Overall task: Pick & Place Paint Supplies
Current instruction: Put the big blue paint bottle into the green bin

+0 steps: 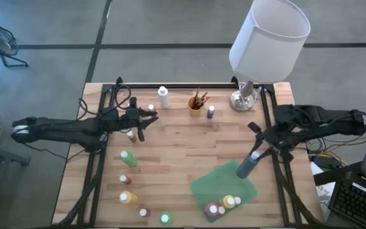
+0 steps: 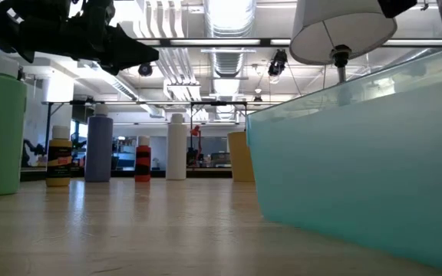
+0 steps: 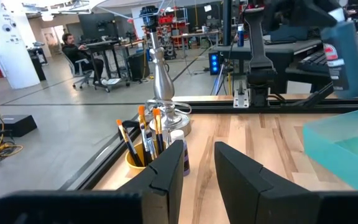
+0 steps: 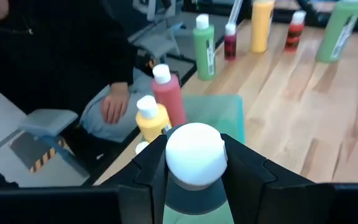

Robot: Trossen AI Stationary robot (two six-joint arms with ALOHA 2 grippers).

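Observation:
My right gripper [image 1: 258, 151] is shut on a grey-blue bottle with a white cap [image 1: 248, 164], held above the far right part of the green bin [image 1: 203, 184]. Red and yellow bottles [image 4: 168, 98] lie inside the bin. My left gripper [image 1: 146, 116] hovers level over the far left of the table, open, with nothing between its fingers [image 3: 197, 171]. Loose bottles [image 1: 128, 158] stand on their bases along the left side. A white bottle [image 1: 164, 97], a yellow cup of brushes [image 1: 197, 102] and a small purple bottle [image 1: 211, 112] stand at the back. My right gripper pinches the grey-blue bottle at its top end, one finger on each side just below the white cap [image 4: 194, 190]. The fingers come from the table's right, slanting down. The bottle hangs tilted, its base toward the bin, lifted clear of it [image 3: 344, 59].
A lamp with a white shade [image 1: 269, 38] and a silver base [image 1: 243, 98] stands at the back right. Black frame rails [image 1: 100, 127] run along the table's left and right sides. A person [image 4: 114, 106] sits beside the table's near edge.

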